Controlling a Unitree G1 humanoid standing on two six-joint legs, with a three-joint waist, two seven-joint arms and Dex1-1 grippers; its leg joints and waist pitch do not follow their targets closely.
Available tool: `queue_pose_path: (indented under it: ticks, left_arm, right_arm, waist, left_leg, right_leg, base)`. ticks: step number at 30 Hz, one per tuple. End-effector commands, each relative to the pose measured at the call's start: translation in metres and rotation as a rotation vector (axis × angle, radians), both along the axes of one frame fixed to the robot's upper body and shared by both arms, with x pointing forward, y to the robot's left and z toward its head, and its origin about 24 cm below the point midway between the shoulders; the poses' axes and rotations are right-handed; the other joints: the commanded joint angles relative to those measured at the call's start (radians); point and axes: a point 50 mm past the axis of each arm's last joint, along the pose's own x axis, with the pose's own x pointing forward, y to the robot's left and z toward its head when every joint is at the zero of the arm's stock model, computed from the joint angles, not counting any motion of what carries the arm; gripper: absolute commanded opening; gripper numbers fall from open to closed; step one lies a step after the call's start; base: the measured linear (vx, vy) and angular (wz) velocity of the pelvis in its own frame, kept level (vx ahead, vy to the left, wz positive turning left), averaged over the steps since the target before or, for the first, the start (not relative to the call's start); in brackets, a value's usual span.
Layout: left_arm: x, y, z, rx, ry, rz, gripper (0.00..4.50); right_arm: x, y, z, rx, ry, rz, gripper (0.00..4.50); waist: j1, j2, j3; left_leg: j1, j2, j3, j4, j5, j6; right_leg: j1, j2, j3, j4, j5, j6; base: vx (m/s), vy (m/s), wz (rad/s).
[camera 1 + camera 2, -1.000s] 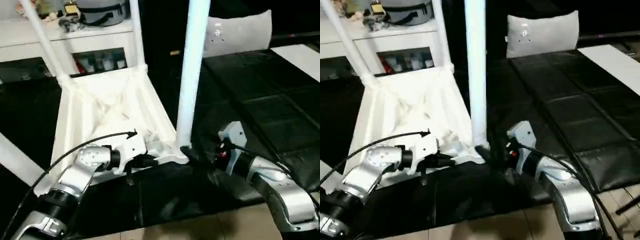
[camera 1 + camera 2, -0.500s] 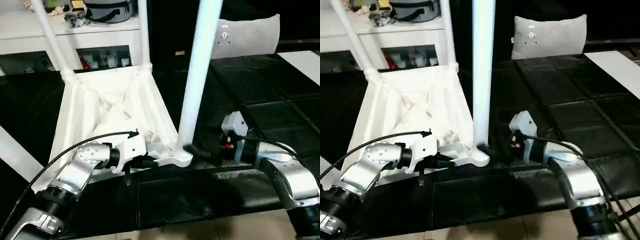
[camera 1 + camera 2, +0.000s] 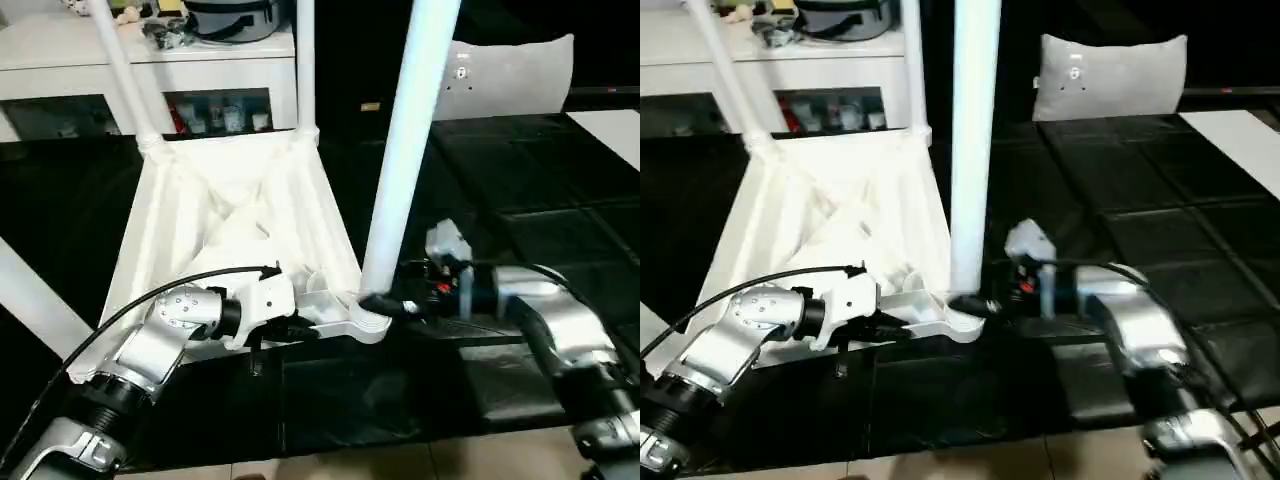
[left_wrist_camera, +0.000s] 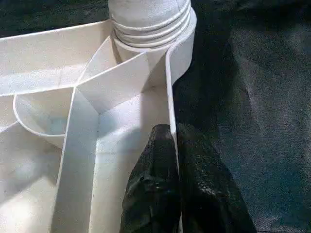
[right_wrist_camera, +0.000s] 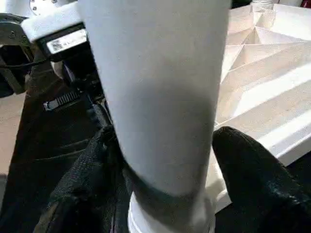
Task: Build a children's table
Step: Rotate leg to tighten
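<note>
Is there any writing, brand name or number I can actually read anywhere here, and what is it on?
No text here can be read.
White sticker on the left gripper: dark print, too blurred to read.
Grey cushion: small round mark, too small to read.
Jars on the cabinet shelf: labels too small to read.

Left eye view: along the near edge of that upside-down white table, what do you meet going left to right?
Left claw pinching the table top's near rim → corner socket with its upright leg → right claw at that leg's base.
</note>
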Motion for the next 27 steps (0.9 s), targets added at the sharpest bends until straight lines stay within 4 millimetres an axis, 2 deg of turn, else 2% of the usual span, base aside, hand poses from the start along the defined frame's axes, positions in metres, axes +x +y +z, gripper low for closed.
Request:
queue_pose_path:
  ticks: [1,2,3,5,7,8,14,15,17,18,19,20,21,22,23,24,25,26,27]
  left_arm:
    - [0.0,-0.006,0.0,0.016,0.0,-0.036,0.0]
    - [0.001,-0.007,0.0,0.017,0.001,-0.036,0.0]
    - [0.002,-0.008,0.0,0.015,0.004,-0.035,0.0]
    - [0.002,-0.008,0.0,0.013,0.005,-0.035,0.0]
    - [0.003,-0.008,-0.001,0.013,0.008,-0.032,0.0]
    - [0.003,-0.008,-0.001,0.013,0.008,-0.032,0.0]
    - [0.005,-0.01,0.0,-0.024,0.017,0.0,0.0]
    - [0.006,-0.013,0.001,-0.036,0.016,0.007,0.0]
    - [0.007,-0.015,0.001,-0.048,0.015,0.022,0.0]
    - [0.012,-0.026,0.003,-0.076,0.007,0.083,0.0]
    - [0.014,-0.03,0.004,-0.084,0.005,0.112,0.0]
    - [0.016,-0.033,0.004,-0.09,0.004,0.131,0.0]
    - [0.018,-0.041,0.006,-0.107,0.003,0.176,0.0]
    - [0.021,-0.046,0.007,-0.115,-0.002,0.206,0.0]
    - [0.021,-0.046,0.007,-0.116,-0.002,0.208,0.0]
    - [0.026,-0.057,0.009,-0.136,-0.006,0.276,0.0]
    - [0.027,-0.06,0.01,-0.141,-0.008,0.29,0.0]
    - [0.031,-0.069,0.012,-0.163,-0.012,0.342,0.0]
    - [0.033,-0.075,0.013,-0.181,-0.01,0.37,0.0]
  right_arm:
    - [0.001,0.001,0.003,-0.021,-0.02,0.021,2.64]
    - [0.001,0.001,0.002,-0.028,-0.019,0.026,2.64]
    - [0.001,0.001,0.0,-0.033,-0.019,0.029,2.44]
    - [0.001,0.0,0.0,-0.036,-0.02,0.031,2.44]
    - [-0.001,-0.001,-0.003,-0.042,-0.009,0.048,2.19]
    - [-0.002,-0.001,-0.004,-0.046,-0.006,0.054,2.12]
    - [-0.011,0.002,-0.008,0.007,0.036,0.054,1.92]
    - [-0.013,0.005,-0.009,0.014,0.037,0.039,1.91]
    - [-0.013,0.008,-0.011,0.014,0.045,0.008,1.91]
    - [-0.012,0.019,-0.018,-0.015,0.064,-0.121,1.91]
    - [-0.011,0.023,-0.021,-0.025,0.074,-0.174,1.91]
    - [-0.01,0.026,-0.022,-0.032,0.083,-0.217,1.91]
    - [-0.005,0.033,-0.024,-0.035,0.115,-0.342,1.91]
    - [-0.002,0.037,-0.025,-0.039,0.131,-0.421,1.91]
    - [-0.002,0.037,-0.026,-0.04,0.132,-0.428,1.91]
    - [0.004,0.044,-0.029,-0.053,0.166,-0.573,1.91]
    - [0.005,0.046,-0.03,-0.051,0.177,-0.596,1.91]
    - [0.008,0.053,-0.03,-0.029,0.199,-0.647,1.91]
    - [0.01,0.057,-0.03,-0.028,0.184,-0.663,1.91]
  waist:
    - [-0.004,0.002,-0.071]
    - [-0.004,0.001,-0.069]
    - [-0.004,0.0,-0.068]
    - [-0.003,0.001,-0.067]
    - [-0.004,0.004,-0.068]
    - [-0.005,0.001,-0.067]
    - [0.0,0.0,-0.072]
    - [0.0,-0.007,-0.071]
    - [0.004,-0.004,-0.071]
    - [-0.001,-0.005,-0.066]
    - [-0.001,-0.006,-0.063]
    - [-0.009,-0.004,-0.056]
    - [-0.018,-0.003,-0.052]
    - [-0.024,-0.002,-0.05]
    - [-0.032,-0.004,-0.047]
    - [-0.054,-0.001,-0.042]
    - [-0.064,0.007,-0.041]
    - [-0.085,0.013,-0.04]
    - [-0.109,0.027,-0.038]
  left_leg:
    - [0.003,0.037,-0.007,-0.073,-0.233,0.038]
    - [0.004,0.036,-0.006,-0.074,-0.248,0.035]
    - [0.006,0.034,-0.005,-0.073,-0.256,0.034]
    - [0.009,0.035,-0.005,-0.073,-0.269,0.03]
    - [0.009,0.035,-0.006,-0.074,-0.274,0.029]
    - [0.009,0.035,-0.006,-0.074,-0.281,0.031]
    - [0.007,0.037,-0.006,-0.073,-0.243,0.04]
    - [0.006,0.038,-0.003,-0.073,-0.239,0.044]
    - [0.006,0.037,-0.005,-0.074,-0.231,0.042]
    - [0.006,0.037,-0.004,-0.077,-0.236,0.036]
    - [0.009,0.034,-0.003,-0.077,-0.253,0.03]
    - [0.012,0.028,-0.005,-0.077,-0.296,0.015]
    - [0.017,0.022,-0.007,-0.075,-0.332,0.002]
    - [0.02,0.019,-0.008,-0.074,-0.344,-0.003]
    - [0.022,0.016,-0.008,-0.073,-0.356,-0.009]
    - [0.027,0.007,-0.013,-0.066,-0.407,-0.016]
    - [0.035,0.005,-0.016,-0.061,-0.433,-0.019]
    - [0.044,0.008,-0.022,-0.057,-0.486,-0.011]
    - [0.034,0.037,-0.036,-0.075,-0.573,-0.003]
  right_leg:
    - [0.05,-0.064,0.062,-0.049,-0.283,-0.182]
    - [0.05,-0.065,0.061,-0.053,-0.31,-0.176]
    - [0.048,-0.064,0.061,-0.057,-0.338,-0.168]
    - [0.046,-0.065,0.061,-0.062,-0.367,-0.158]
    - [0.046,-0.064,0.06,-0.061,-0.369,-0.156]
    - [0.046,-0.063,0.06,-0.063,-0.375,-0.154]
    - [0.048,-0.062,0.064,-0.053,-0.312,-0.171]
    - [0.047,-0.061,0.065,-0.055,-0.307,-0.174]
    - [0.048,-0.064,0.065,-0.054,-0.328,-0.168]
    - [0.044,-0.062,0.066,-0.058,-0.357,-0.158]
    - [0.041,-0.061,0.064,-0.063,-0.392,-0.147]
    - [0.04,-0.063,0.058,-0.074,-0.496,-0.116]
    - [0.036,-0.062,0.053,-0.087,-0.576,-0.079]
    - [0.033,-0.061,0.05,-0.093,-0.603,-0.064]
    - [0.03,-0.058,0.047,-0.099,-0.624,-0.05]
    - [0.027,-0.054,0.022,-0.122,-0.71,0.006]
    - [0.024,-0.052,0.007,-0.133,-0.727,0.022]
    - [0.03,-0.046,-0.023,-0.153,-0.725,0.051]
    - [0.057,-0.042,-0.043,-0.14,-0.655,0.058]
  base:
    - [0.0,0.0,0.0]
    - [0.0,0.0,0.0]
    - [0.0,0.0,0.0]
    - [0.0,0.0,0.0]
    - [0.0,0.0,0.0]
    - [0.0,0.0,0.0]
    - [0.0,0.0,0.0]
    - [0.0,0.0,0.0]
    - [0.0,0.0,0.0]
    - [0.0,0.0,0.0]
    - [0.0,0.0,0.0]
    - [0.0,0.0,0.0]
    - [-0.052,-0.002,-0.04]
    - [0.0,0.0,0.0]
    - [0.0,0.0,0.0]
    - [0.0,0.0,0.0]
    - [0.0,0.0,0.0]
    - [0.0,0.0,0.0]
    - [0.0,0.0,0.0]
